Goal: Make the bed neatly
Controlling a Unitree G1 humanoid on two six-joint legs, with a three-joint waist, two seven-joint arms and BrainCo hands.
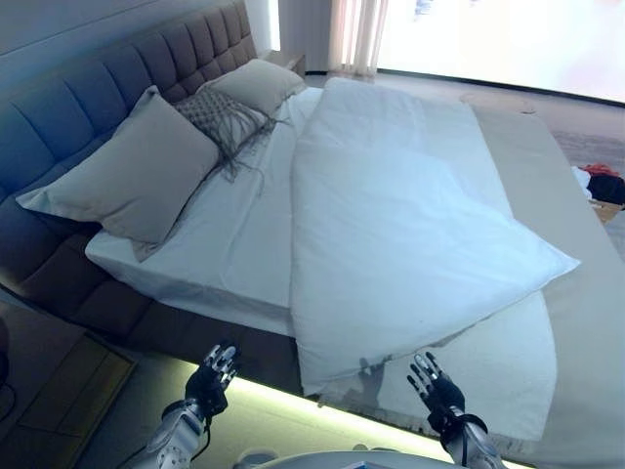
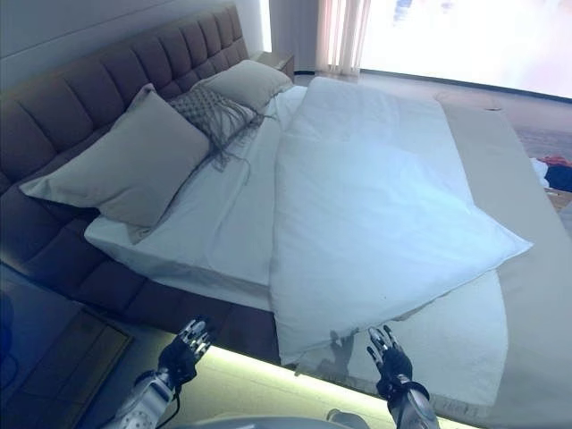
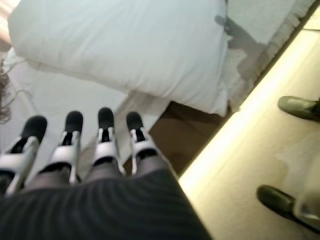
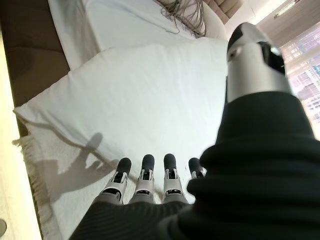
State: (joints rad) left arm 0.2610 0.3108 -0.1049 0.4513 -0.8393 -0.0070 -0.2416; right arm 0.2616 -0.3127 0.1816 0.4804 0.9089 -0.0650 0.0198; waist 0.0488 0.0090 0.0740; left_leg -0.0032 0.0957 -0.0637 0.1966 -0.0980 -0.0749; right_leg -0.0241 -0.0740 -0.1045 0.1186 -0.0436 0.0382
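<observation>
A white duvet (image 1: 410, 215) lies skewed across the bed, its near corner (image 1: 322, 376) hanging over the bed's side edge and another corner (image 1: 571, 262) pointing right. Under it lies a beige blanket (image 1: 508, 376) with a fringed edge. The white sheet (image 1: 234, 234) shows bare on the left. Two grey pillows (image 1: 132, 176) (image 1: 259, 83) and a fringed cushion (image 1: 223, 119) lean near the tufted headboard (image 1: 88, 93). My left hand (image 1: 213, 379) hovers open beside the bed, short of the duvet corner. My right hand (image 1: 437, 389) is open above the blanket's edge, holding nothing.
A lit strip (image 1: 273, 396) runs under the bed frame along the floor. A nightstand (image 1: 59, 381) sits at lower left. Clothes (image 1: 601, 184) lie on the floor at far right. Curtains (image 1: 356, 34) hang by the bright window behind the bed.
</observation>
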